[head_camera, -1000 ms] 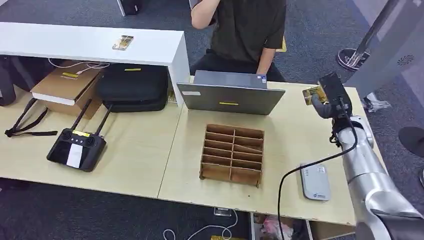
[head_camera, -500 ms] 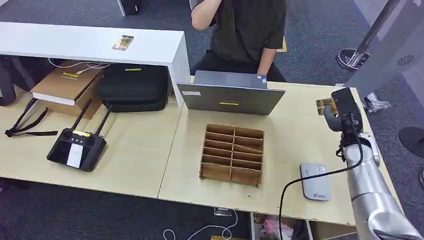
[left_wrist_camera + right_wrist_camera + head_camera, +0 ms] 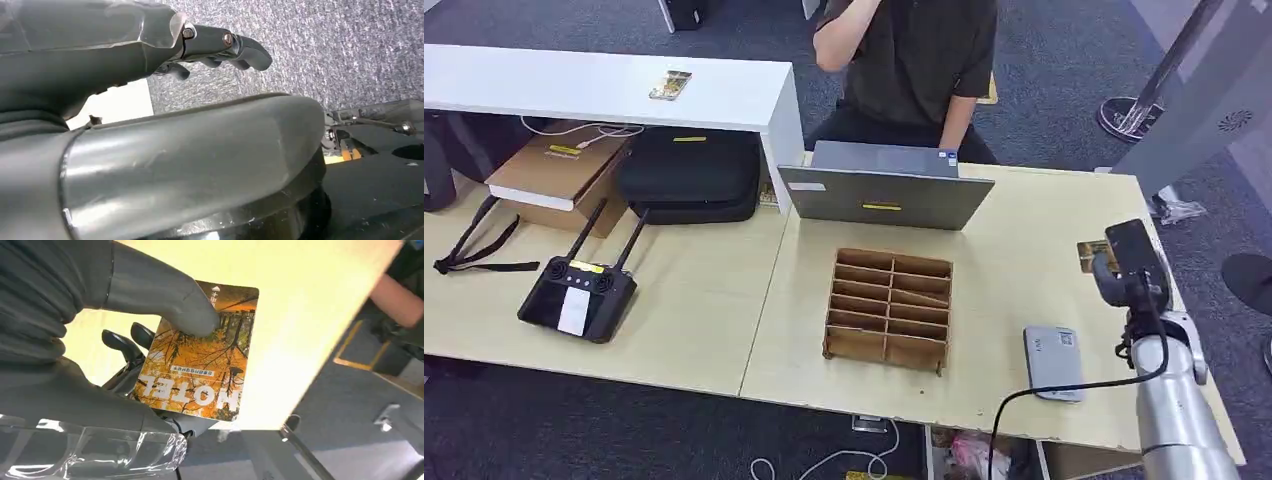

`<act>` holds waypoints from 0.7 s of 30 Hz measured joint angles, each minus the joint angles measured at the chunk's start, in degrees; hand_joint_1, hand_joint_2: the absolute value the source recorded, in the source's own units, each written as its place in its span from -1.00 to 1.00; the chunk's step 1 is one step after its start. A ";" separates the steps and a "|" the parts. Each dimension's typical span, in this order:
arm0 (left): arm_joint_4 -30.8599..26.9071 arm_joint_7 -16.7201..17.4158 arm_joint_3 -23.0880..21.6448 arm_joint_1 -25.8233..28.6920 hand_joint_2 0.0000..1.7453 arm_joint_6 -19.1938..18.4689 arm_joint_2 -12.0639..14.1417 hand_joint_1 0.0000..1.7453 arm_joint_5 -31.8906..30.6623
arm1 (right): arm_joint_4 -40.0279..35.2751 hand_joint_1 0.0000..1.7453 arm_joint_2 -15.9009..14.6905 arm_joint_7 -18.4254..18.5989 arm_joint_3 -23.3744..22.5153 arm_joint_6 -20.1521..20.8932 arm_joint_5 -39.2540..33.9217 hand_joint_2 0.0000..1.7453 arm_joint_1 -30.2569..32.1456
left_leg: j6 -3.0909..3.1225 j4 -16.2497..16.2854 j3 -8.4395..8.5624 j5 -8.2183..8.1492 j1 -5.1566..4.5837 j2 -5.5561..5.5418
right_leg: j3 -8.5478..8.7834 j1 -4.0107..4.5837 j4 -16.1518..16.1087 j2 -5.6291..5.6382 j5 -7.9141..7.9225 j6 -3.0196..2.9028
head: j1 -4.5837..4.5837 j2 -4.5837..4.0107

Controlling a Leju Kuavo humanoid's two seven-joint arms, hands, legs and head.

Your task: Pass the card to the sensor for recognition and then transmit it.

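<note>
My right hand (image 3: 1124,262) hovers above the table's right side and pinches a hotel card (image 3: 1092,256) between thumb and fingers. The right wrist view gives the card (image 3: 202,365) close up, orange with autumn trees and the word HOTEL, the thumb (image 3: 165,300) pressed on its face. A grey card sensor (image 3: 1053,363) with my right hand's black cable across it lies flat near the table's front edge, in front of the hand and a little to its left. My left hand (image 3: 220,47) hangs over grey carpet with its fingers slightly curled, nothing in them.
A wooden slotted card organizer (image 3: 888,309) stands mid-table. Behind it a grey laptop (image 3: 884,188) has a person (image 3: 919,60) seated at it. A black remote controller (image 3: 577,295) lies at left. A white shelf (image 3: 724,95) carries another card (image 3: 669,85).
My right hand has drawn the card back from the table's far right corner towards me and lower, closer to the sensor. The person has lowered a forearm slightly.
</note>
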 joint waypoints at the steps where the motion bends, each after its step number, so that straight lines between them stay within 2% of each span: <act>1: 0.00 0.00 0.00 0.00 -1.00 0.00 0.00 -1.00 -0.07 | -0.37 1.00 -0.02 0.04 -0.35 0.04 0.22 1.00 0.85 | 0.01 0.00 0.00 -0.01 0.00 0.00 | 0.00 0.00 0.00 0.00 0.00 0.00 | 0.02 0.00; 9: 0.00 0.02 -0.02 0.01 -1.00 0.00 0.00 -1.00 -0.44 | -2.29 1.00 0.00 0.48 -1.53 1.11 0.83 1.00 4.50 | 0.02 0.00 -0.01 -0.01 0.00 0.01 | 0.00 0.00 0.00 0.01 0.00 0.00 | 0.02 0.00; 21: 0.00 -0.04 -0.02 0.09 -1.00 0.11 0.00 -1.00 -0.68 | -5.57 1.00 -1.18 0.66 -2.18 2.54 2.91 1.00 4.08 | 0.02 0.00 -0.01 -0.01 -0.01 0.01 | 0.00 -0.01 0.00 0.01 0.00 0.00 | 0.02 0.00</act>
